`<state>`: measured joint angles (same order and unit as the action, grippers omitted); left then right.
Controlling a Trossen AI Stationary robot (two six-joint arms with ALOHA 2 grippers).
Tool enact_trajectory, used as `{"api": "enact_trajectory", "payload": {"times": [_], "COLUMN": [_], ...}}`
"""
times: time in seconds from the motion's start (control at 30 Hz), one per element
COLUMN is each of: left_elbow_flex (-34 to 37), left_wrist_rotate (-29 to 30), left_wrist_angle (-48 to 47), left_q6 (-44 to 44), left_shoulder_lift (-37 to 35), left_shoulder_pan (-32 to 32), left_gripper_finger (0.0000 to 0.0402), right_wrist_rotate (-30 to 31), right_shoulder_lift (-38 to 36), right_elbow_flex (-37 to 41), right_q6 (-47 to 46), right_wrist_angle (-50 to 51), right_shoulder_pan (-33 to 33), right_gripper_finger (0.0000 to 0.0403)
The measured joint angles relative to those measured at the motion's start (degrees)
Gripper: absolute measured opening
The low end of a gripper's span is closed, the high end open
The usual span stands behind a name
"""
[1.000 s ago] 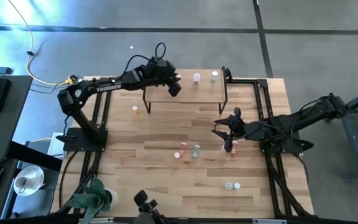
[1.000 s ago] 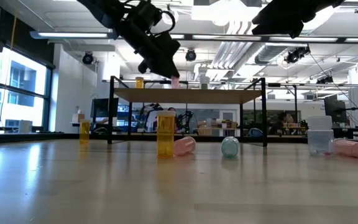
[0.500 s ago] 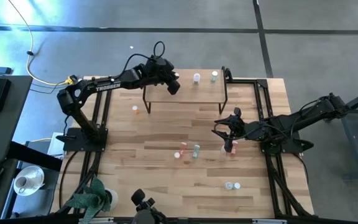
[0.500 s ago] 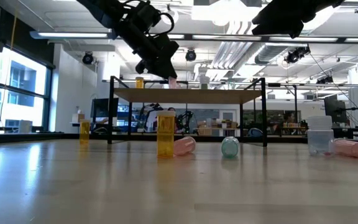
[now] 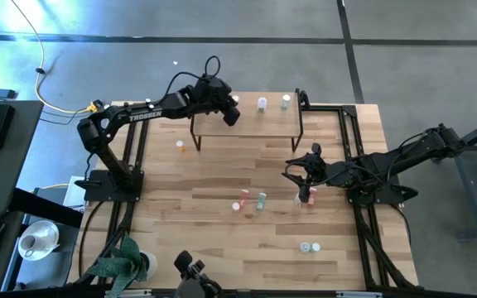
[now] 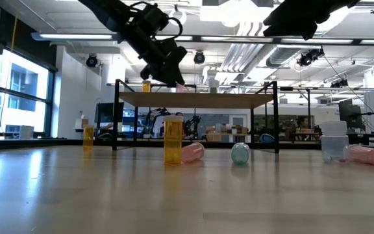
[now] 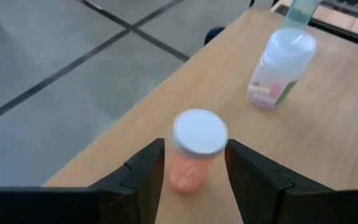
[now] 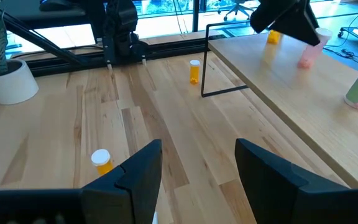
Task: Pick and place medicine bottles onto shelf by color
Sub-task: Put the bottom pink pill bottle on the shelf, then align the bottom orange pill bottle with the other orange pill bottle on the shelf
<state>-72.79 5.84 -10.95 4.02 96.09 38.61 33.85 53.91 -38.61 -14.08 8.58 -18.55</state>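
Left tool (image 5: 232,116) over the rear left part of the shelf (image 5: 251,126), low above the board. In the left wrist view I see its two fingers (image 7: 148,174) standing either side of a pink-red bottle (image 7: 194,163). The bottle is upright on the shelf, white cap up, close to the shelf's edge. A slim gap shows beside the bottle, so I call the tool released, jaws parted around it, not clamped.

More on the shelf: a pale bottle with a green label (image 7: 281,68) stands a little farther along the board. From above it reads as a pale bottle (image 5: 262,103) and a teal green bottle (image 5: 285,101) near it. The low view also shows an orange bottle (image 6: 146,86) on the board beside the left arm.

Right tool (image 5: 304,195) hangs over the right middle of the surface (image 5: 180,215). Its jaws are spread and nothing is between them. A pink-red bottle (image 5: 311,201) lies just beside it.

Loose on the surface:
- One orange bottle (image 5: 180,146), by the shelf's left legs.
- Centre group: an upright orange bottle (image 6: 173,140), a pink one on its side (image 6: 193,151), and a teal one on its side (image 6: 240,153).
- A pale bottle (image 5: 306,247) near the front right.
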Motion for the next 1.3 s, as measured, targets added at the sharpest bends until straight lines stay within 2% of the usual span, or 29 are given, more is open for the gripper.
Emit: {"api": "enact_trajectory", "payload": {"times": [0.27,0.67,1.07,1.3], "left_elbow_flex": [0.0,-0.1,-0.1,-0.2], "left_wrist_rotate": [-0.5,0.1,0.3,-1.4], "left_wrist_angle": [1.9,1.8,-2.4,-8.2], "left_q6": [1.5,1.8,1.8,-0.5], "left_shoulder_lift": [-0.2,-2.1,-9.0,-15.6], "left_shoulder_pan": [0.0,0.1,-0.3,-3.1], "left_gripper_finger": [0.0191,0.0191,0.0186,0.0184], "right_wrist_rotate": [0.0,0.0,0.0,0.0], "right_shoulder_lift": [0.0,0.0,0.0,0.0], "right_elbow_flex": [0.0,0.0,0.0,0.0], "right_q6": [0.0,0.0,0.0,0.0], "right_wrist_angle": [0.2,0.2,0.2,0.2], "right_shoulder_pan": [0.0,0.0,0.0,0.0], "right_gripper_finger": [0.0194,0.0194,0.0194,0.0194]}}
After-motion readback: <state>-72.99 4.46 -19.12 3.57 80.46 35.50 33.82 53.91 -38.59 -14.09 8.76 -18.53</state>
